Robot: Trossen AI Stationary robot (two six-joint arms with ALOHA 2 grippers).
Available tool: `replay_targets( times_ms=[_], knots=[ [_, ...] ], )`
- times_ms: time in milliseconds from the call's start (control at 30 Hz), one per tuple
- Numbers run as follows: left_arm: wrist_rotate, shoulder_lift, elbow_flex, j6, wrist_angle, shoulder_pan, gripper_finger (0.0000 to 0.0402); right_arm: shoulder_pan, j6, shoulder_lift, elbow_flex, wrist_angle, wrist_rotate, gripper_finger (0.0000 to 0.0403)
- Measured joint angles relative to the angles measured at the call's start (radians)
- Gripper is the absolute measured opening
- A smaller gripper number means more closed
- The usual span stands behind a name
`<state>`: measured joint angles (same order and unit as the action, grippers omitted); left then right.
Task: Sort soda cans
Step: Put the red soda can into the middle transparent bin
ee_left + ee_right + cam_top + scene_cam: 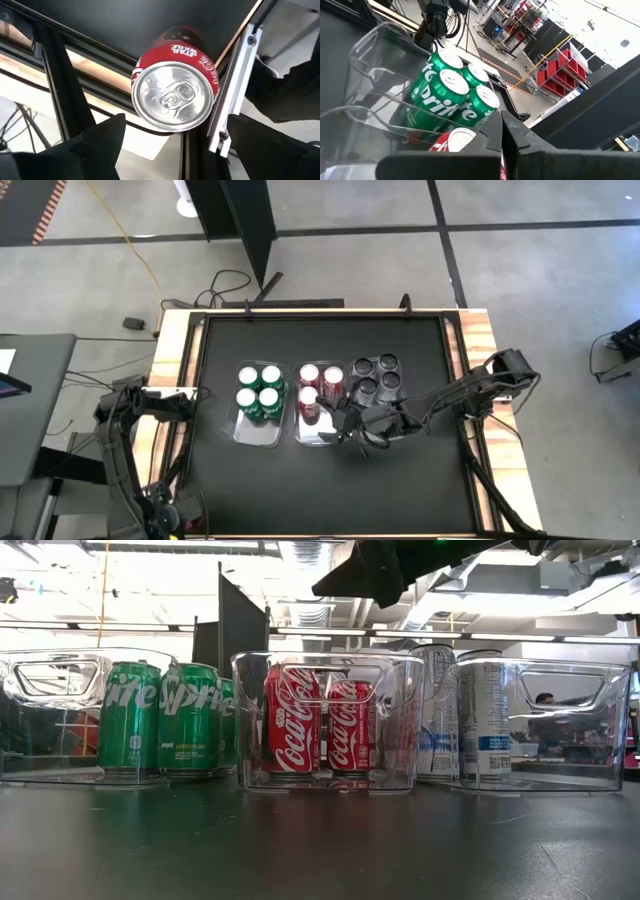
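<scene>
A red soda can (pixel 172 95) stands upright by the table's left edge, seen from above in the left wrist view. My left gripper (pixel 177 120) points down over it, open, one finger on each side of the can's top with a gap on both sides. Three clear trays stand mid-table. The left tray holds the green cans (pixel 259 390), the middle one three red cans (pixel 320 385), the right one the silver-grey cans (pixel 377 378). My right gripper (pixel 502 135) is shut and hangs level above the near part of the middle tray (pixel 315 438), beside a red can's top (pixel 460 140).
The table's left wooden rim (pixel 100 70) and a metal bar (pixel 240 85) run close by the lone red can. The near half of the black tabletop (pixel 320 850) lies bare in front of the trays. Cables and a dark stand lie beyond the far edge.
</scene>
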<state>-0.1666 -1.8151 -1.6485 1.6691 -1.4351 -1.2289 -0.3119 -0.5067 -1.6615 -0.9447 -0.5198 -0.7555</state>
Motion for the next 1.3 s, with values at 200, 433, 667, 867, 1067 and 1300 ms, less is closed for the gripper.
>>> replay_targets(
  times_ms=[200, 433, 667, 867, 1067, 1300],
  knots=[
    [0.071, -0.004, 0.000, 0.027, -0.021, -0.023, 0.0344, -0.003, 0.009, 0.000, 0.000, 0.002, 0.000, 0.0012],
    [0.103, -0.003, 0.004, 0.025, -0.038, -0.029, 0.0344, -0.020, 0.010, 0.000, 0.000, 0.003, -0.001, 0.0012],
    [0.105, -0.002, 0.058, 0.021, 0.016, -0.029, 0.0355, -0.022, 0.013, 0.000, 0.000, 0.008, -0.001, 0.0012],
    [0.107, -0.002, 0.121, 0.017, 0.085, -0.030, 0.0364, -0.022, 0.020, 0.000, 0.000, 0.010, -0.002, 0.0012],
    [0.111, -0.002, 0.204, 0.001, 0.180, -0.029, 0.0366, -0.022, 0.020, 0.000, 0.000, 0.010, -0.002, 0.0012],
    [0.099, -0.002, 0.280, -0.053, 0.284, -0.030, 0.0351, -0.022, 0.020, 0.000, 0.000, 0.010, -0.002, 0.0012]
  ],
)
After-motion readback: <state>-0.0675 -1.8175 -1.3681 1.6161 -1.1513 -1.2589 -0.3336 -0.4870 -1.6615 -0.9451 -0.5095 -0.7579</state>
